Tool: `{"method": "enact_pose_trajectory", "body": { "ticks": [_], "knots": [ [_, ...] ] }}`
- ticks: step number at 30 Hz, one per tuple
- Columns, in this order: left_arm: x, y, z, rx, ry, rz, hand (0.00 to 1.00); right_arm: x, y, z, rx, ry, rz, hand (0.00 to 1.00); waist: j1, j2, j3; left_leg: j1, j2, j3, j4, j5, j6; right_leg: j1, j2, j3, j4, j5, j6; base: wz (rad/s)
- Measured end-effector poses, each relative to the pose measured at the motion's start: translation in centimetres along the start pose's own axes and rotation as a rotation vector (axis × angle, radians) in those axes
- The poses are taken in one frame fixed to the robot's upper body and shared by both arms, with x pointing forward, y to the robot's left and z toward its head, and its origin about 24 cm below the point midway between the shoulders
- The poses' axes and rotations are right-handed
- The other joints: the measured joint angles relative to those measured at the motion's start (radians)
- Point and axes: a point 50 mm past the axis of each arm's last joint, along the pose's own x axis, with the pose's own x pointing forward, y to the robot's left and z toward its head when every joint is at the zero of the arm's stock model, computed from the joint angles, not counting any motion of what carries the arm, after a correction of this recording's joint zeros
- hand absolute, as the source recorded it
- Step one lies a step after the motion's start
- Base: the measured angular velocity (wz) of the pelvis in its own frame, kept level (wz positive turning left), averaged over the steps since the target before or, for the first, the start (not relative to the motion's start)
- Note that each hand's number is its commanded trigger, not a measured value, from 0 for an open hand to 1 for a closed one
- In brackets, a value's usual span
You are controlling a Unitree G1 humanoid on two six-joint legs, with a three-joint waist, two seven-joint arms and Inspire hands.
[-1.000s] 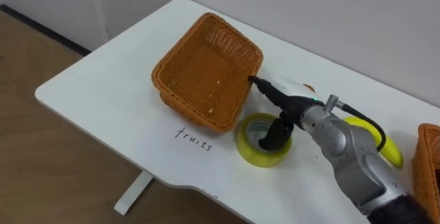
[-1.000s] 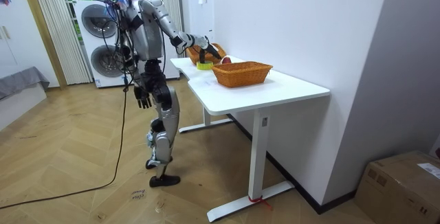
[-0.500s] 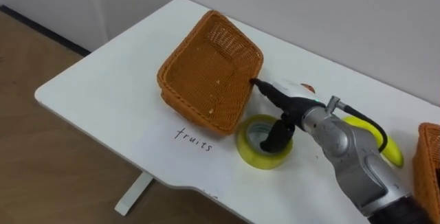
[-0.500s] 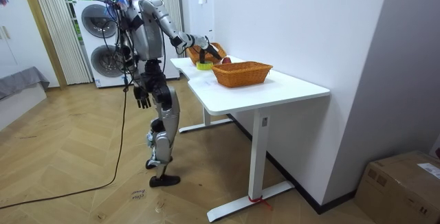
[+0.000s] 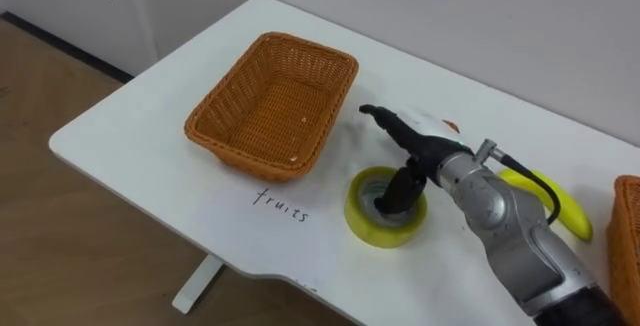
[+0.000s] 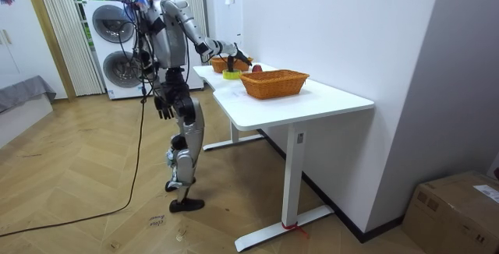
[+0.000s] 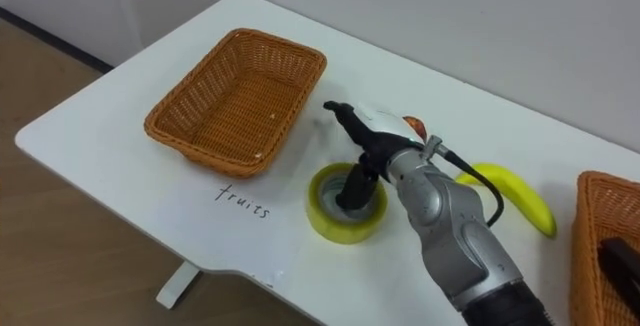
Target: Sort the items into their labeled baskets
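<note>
- Left eye view: an empty wicker basket (image 5: 265,106) sits flat on the white table (image 5: 150,136), toward its left end, with a handwritten label (image 5: 281,204) on the tabletop just before it.
- A yellow tape roll (image 5: 362,221) lies flat just right of the label, near the basket but apart from it.
- The right hand (image 5: 420,151) is above the roll. Its fingers (image 5: 378,116) are straight and pressed together, pointing left toward the basket without touching it. Its thumb (image 5: 400,188) points down into the roll's hole. Nothing is pinched.
- A banana (image 5: 560,206) lies on the table behind the right forearm, outside both baskets.
- Right eye view: a small red item (image 7: 412,124) lies just behind the hand, partly hidden.
- A second basket (image 7: 590,236) stands at the right edge and holds a dark item (image 7: 622,261).
- Room view: the robot stands upright at the table's long side, on the room view's left, with its right arm stretched over the tabletop.
- The left hand (image 6: 163,111) hangs beside the hip. It is open.
- Two washing machines (image 6: 113,44) stand behind the robot.
</note>
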Motion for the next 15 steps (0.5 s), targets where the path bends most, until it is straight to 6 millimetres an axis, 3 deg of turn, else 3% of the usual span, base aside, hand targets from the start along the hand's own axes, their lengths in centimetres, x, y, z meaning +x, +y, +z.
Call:
{"method": "enact_pose_trajectory", "body": {
  "ticks": [10, 15],
  "knots": [
    [0.0, -0.6, 0.1, -0.007, -0.009, -0.014, 0.0, -0.4, -1.0, 2.3, 0.004, -0.1, -0.083, 0.0, -0.004, 0.006, 0.0038, 0.002, 0.001, 0.003, 0.0, 0.0, 0.0, -0.001, 0.002, 0.021, 0.0, 0.0, 0.0, -0.01],
    [-0.1, -0.9, -0.1, -0.011, -0.005, -0.022, 0.0, -0.8, -0.7, 2.3, 0.009, -0.114, -0.096, 0.0, -0.003, 0.008, 0.0062, 0.002, 0.001, 0.003, -0.003, 0.0, 0.0, -0.001, 0.002, 0.021, 0.0, 0.0, 0.0, 0.0]
  ]
}}
